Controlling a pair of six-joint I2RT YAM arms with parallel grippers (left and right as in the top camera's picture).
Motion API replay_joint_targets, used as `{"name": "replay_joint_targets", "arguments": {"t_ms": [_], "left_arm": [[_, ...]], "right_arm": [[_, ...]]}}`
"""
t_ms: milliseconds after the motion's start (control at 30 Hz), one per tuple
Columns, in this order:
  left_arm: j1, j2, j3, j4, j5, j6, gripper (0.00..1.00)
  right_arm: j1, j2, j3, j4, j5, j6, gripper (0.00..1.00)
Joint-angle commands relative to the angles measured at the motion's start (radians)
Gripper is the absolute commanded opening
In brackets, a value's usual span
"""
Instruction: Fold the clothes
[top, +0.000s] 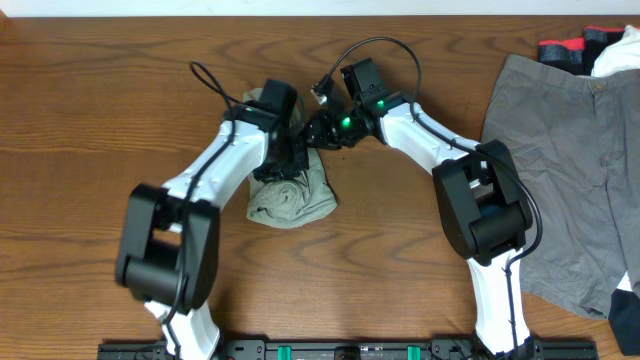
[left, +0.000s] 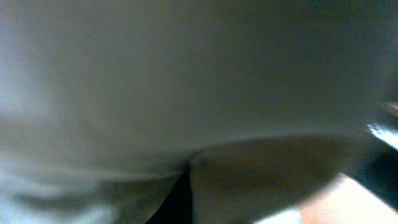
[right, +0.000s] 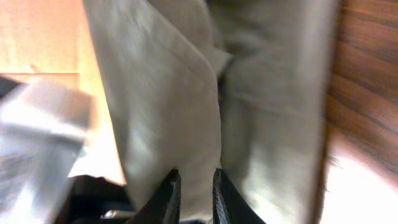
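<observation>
the khaki shorts (top: 295, 200) lie folded in a long strip just left of the middle of the desk (top: 90, 120), and both arms lean in over them from either side. the left pincer (top: 291, 158) is pushed down into the top of the strip and is clenched; its own camera shows only blurred pale cloth pressed up close, so i cannot tell whether a fold is caught in it. the right pincer (right: 194, 191) meets the strip from the upper right, its two fingers nipped onto a hanging fold of the same khaki cloth. the grey shorts (top: 560, 170) lie spread flat at the right edge of the frame, well apart from both arms, with some red and black cloth (top: 565, 48) just above them in the upper right corner
</observation>
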Motion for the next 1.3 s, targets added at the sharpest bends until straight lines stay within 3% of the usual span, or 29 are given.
{"name": "replay_joint_targets", "arguments": {"t_ms": [0, 333, 567, 733, 833, 933, 967, 1133, 1267], "left_arm": [[-0.013, 0.064, 0.002, 0.003, 0.040, -0.018, 0.10], [-0.003, 0.015, 0.016, -0.008, 0.059, -0.016, 0.29], [0.013, -0.184, 0.050, -0.096, 0.048, 0.001, 0.45], [0.043, -0.316, 0.050, -0.156, -0.080, 0.003, 0.49], [0.080, -0.346, 0.050, -0.176, -0.117, 0.003, 0.43], [0.125, -0.337, 0.047, -0.236, -0.186, -0.016, 0.11], [0.140, -0.334, 0.046, -0.254, -0.212, -0.032, 0.06], [0.231, -0.329, 0.042, -0.260, -0.229, -0.038, 0.06], [0.277, -0.328, 0.042, -0.260, -0.226, -0.038, 0.06]], "right_arm": [[-0.007, -0.007, -0.001, -0.035, 0.100, -0.018, 0.16], [-0.040, -0.009, -0.001, -0.088, 0.140, -0.031, 0.18], [-0.059, -0.077, -0.001, -0.081, 0.126, -0.259, 0.20], [-0.042, -0.157, -0.001, -0.114, 0.053, -0.364, 0.17], [-0.014, -0.184, -0.001, -0.144, -0.010, -0.403, 0.17], [0.019, -0.186, -0.001, -0.172, -0.137, -0.455, 0.17], [0.031, -0.186, -0.001, -0.196, -0.145, -0.456, 0.16], [0.103, -0.184, -0.002, -0.299, -0.136, -0.483, 0.10], [0.172, -0.175, -0.002, -0.335, 0.008, -0.480, 0.10]]}}
